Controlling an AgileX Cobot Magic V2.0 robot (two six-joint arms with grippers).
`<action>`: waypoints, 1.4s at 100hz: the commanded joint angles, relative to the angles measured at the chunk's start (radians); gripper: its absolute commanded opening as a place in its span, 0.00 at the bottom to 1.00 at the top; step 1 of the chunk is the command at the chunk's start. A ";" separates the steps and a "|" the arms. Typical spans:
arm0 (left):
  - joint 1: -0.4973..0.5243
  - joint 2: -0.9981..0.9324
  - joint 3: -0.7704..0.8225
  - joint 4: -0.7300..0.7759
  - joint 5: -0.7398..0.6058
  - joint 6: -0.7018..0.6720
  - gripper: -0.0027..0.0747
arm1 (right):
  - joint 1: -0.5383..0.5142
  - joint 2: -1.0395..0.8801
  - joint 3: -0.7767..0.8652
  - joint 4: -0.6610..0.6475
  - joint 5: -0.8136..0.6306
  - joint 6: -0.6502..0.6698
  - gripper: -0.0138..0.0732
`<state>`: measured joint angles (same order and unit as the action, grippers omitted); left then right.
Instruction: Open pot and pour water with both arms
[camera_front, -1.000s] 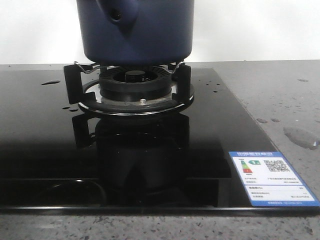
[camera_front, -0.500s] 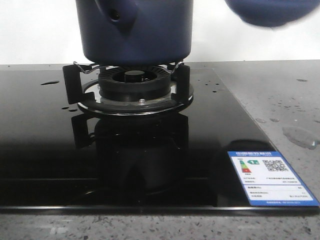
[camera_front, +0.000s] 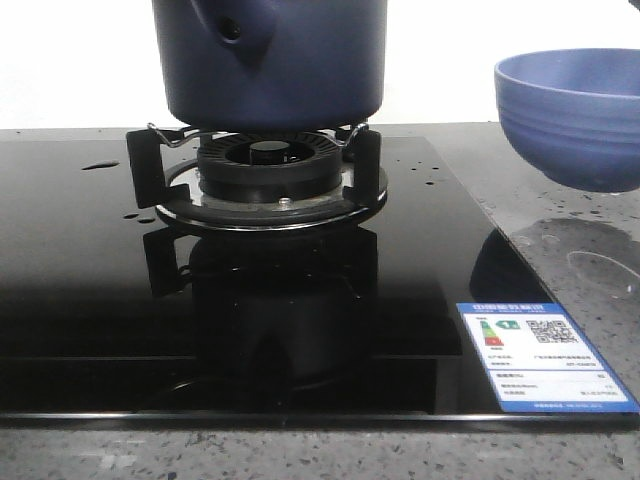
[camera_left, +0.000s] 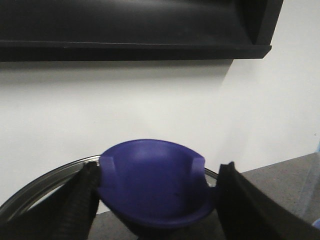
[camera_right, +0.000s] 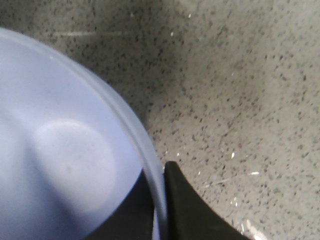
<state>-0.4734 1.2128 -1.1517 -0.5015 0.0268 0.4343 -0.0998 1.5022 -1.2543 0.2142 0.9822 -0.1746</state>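
A: Where does the pot (camera_front: 270, 60) stand, and how does it look?

B: On the black pan support (camera_front: 145, 165) of the gas burner (camera_front: 265, 160), toward the back of the glossy black hob (camera_front: 100, 280). It is a big dark navy cylinder with a matte skin. A tapered hollow stub (camera_front: 235, 30) with a round hole juts from its side and faces the front camera. Its top is cut off by the front view's upper edge.

A: And the left gripper (camera_left: 155, 200)?

B: The left wrist view shows its two dark jaws set on either side of a navy knob (camera_left: 152, 187) with a scooped top, each jaw touching it, so they pinch the knob. Behind the knob curves the rim of a glass lid (camera_left: 45, 177).

A: The right gripper (camera_right: 162, 210)?

B: Only one dark finger (camera_right: 187, 210) shows clearly, lying against the outer side of the rim of a periwinkle bowl (camera_right: 60, 150); a dark shape sits on the inner side. The jaws look clamped on that rim. In the front view the bowl (camera_front: 570, 115) hangs to the right of the pot, above the speckled grey bench (camera_front: 590, 200), clear of the hob.

A: Anything else?

B: An energy label (camera_front: 545, 355) on the hob's near right corner, and water drops on the glass.
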 joint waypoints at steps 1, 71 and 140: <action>-0.010 -0.037 -0.035 0.002 -0.112 0.000 0.56 | -0.007 -0.032 -0.023 0.001 -0.046 0.001 0.10; -0.010 -0.037 -0.035 0.002 -0.112 0.000 0.56 | -0.007 0.022 -0.030 -0.018 -0.031 -0.001 0.53; -0.131 0.058 -0.035 -0.008 -0.077 0.000 0.56 | -0.007 -0.194 -0.165 0.008 0.033 -0.003 0.66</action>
<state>-0.5732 1.2735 -1.1517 -0.5033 0.0600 0.4343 -0.0998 1.3615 -1.3852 0.2068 1.0449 -0.1730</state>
